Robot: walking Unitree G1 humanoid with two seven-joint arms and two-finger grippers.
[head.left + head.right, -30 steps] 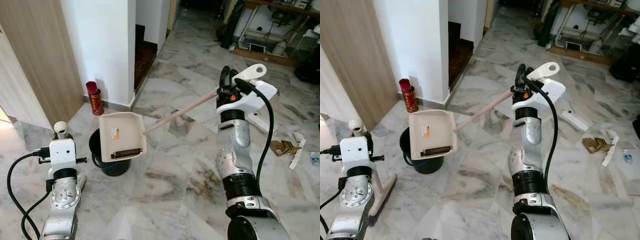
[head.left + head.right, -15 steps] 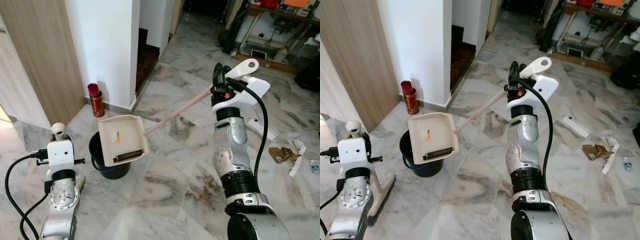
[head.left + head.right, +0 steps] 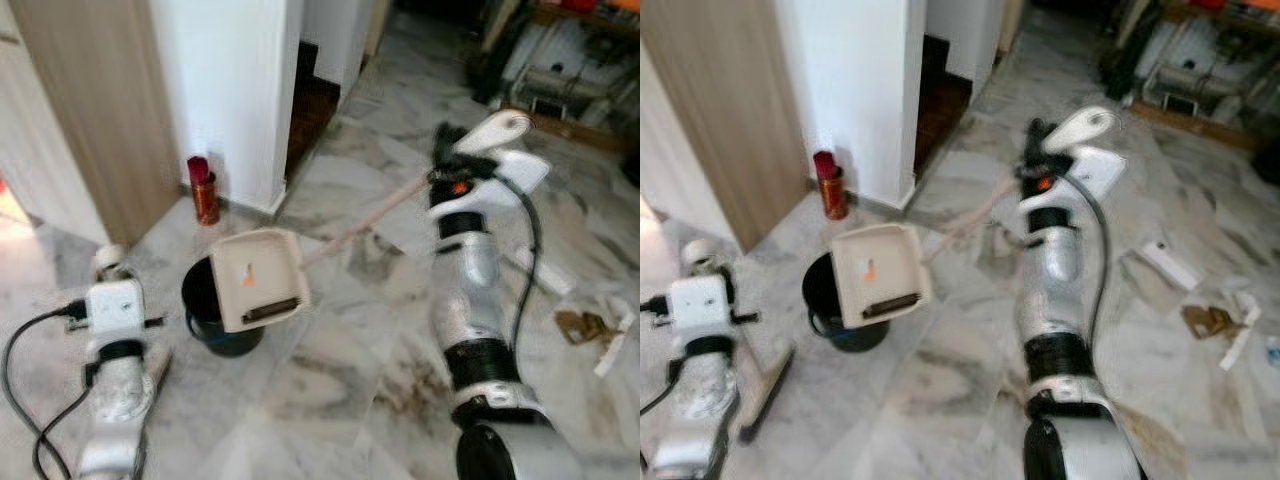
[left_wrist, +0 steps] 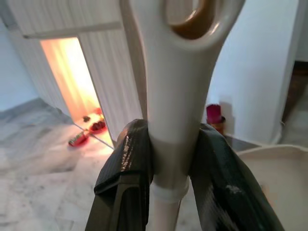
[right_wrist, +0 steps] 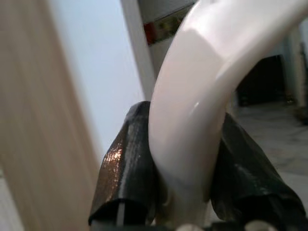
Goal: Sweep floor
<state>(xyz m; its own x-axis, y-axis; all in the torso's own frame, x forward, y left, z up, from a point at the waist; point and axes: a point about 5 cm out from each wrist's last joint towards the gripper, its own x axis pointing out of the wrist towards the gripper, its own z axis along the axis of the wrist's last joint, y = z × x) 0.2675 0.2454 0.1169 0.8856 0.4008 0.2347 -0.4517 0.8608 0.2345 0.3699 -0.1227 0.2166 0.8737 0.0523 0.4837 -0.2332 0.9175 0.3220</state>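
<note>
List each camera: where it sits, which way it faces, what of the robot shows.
Head eyes: look forward and down at the marble floor; both silver arms show, the right gripper holding the dustpan over the black bin.
Left wrist: along the left gripper, shut on the broom handle.
Right wrist: along its fingers, clamping the dustpan handle.
Shared: dustpan, red can.

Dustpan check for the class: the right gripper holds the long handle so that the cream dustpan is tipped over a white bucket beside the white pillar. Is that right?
One detail is wrong: the bucket is black, not white, as the left eye view shows. The rest stands: the right gripper holds the long handle, and the cream dustpan is tipped over the bucket beside the white pillar.
</note>
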